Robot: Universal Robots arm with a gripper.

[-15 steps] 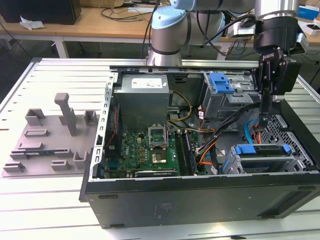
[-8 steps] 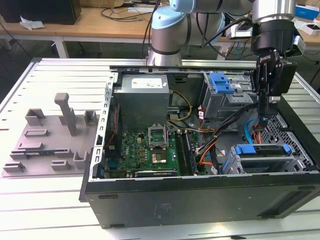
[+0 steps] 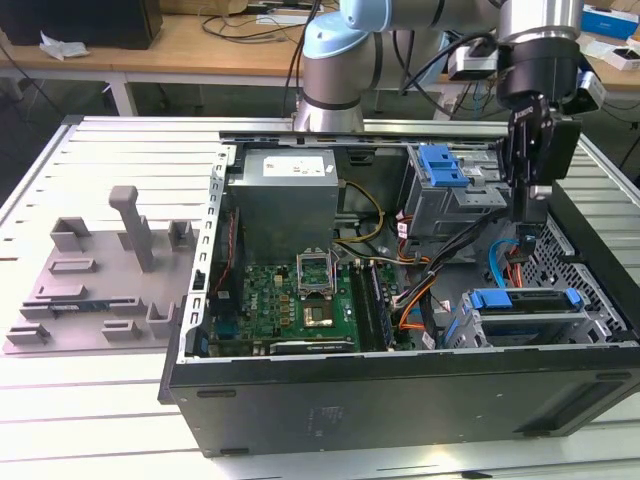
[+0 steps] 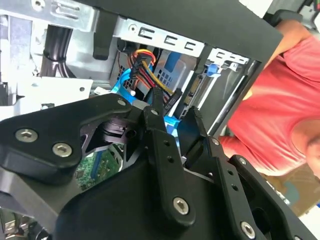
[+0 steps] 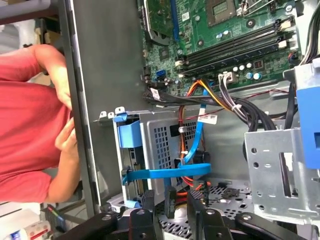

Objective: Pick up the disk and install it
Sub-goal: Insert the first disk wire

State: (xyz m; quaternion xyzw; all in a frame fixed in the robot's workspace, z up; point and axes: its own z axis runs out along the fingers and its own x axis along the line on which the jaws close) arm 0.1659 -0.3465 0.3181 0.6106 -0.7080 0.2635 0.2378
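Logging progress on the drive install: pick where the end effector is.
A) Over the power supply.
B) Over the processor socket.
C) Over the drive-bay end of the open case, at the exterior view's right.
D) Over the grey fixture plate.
C: the end effector hangs over the open case at the exterior view's right, close to the blue-bracketed disk and well away from the fixture plate.

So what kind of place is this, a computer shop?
More likely a robotics lab or workshop. A robot arm reaches over an open desktop computer case that sits on a slotted metal table, and wooden workbenches with cables stand behind.
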